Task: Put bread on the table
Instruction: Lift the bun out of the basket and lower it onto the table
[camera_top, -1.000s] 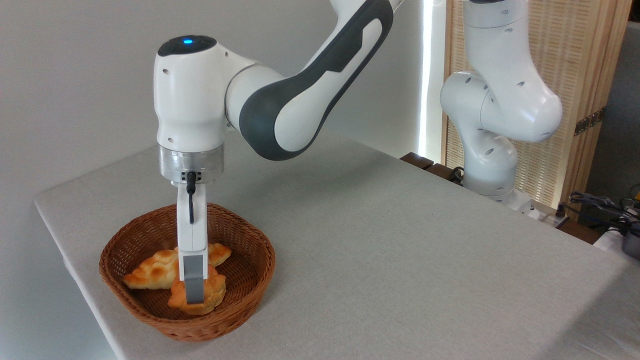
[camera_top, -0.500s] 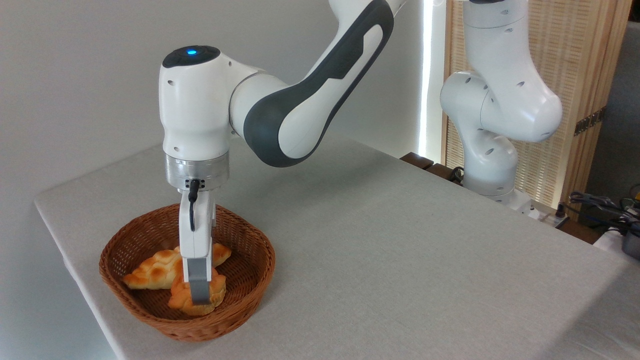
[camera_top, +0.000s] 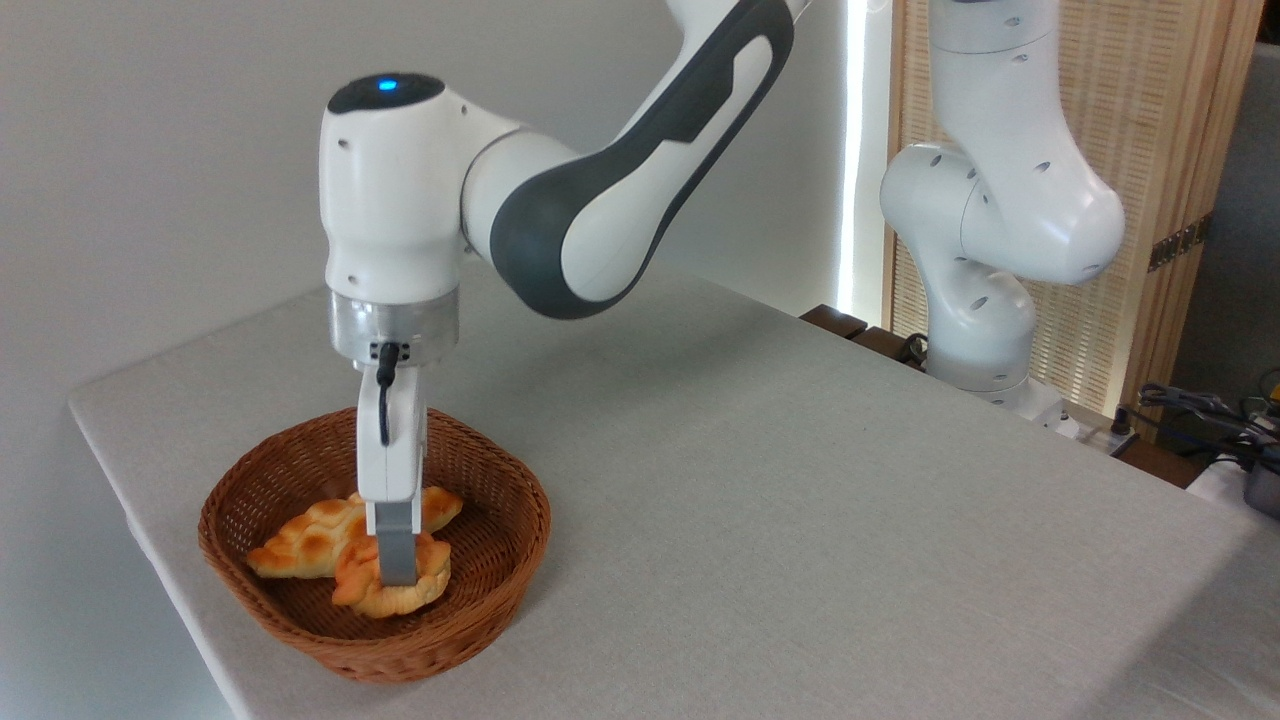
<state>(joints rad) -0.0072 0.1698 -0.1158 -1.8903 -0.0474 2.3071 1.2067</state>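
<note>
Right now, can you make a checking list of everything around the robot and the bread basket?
Surface: table, light grey cloth, bare apart from the basket.
Job's things: bread, small orange bun, inside the wicker basket, not on the table yet.
Clutter: braided loaf lies behind the bun in the same basket.
Grippers: gripper points straight down at the bun, fingers on it; grip looks closed.
Cables: black cable on the gripper; loose wires at far right.
Surroundings: wooden slat screen, plain wall.
</note>
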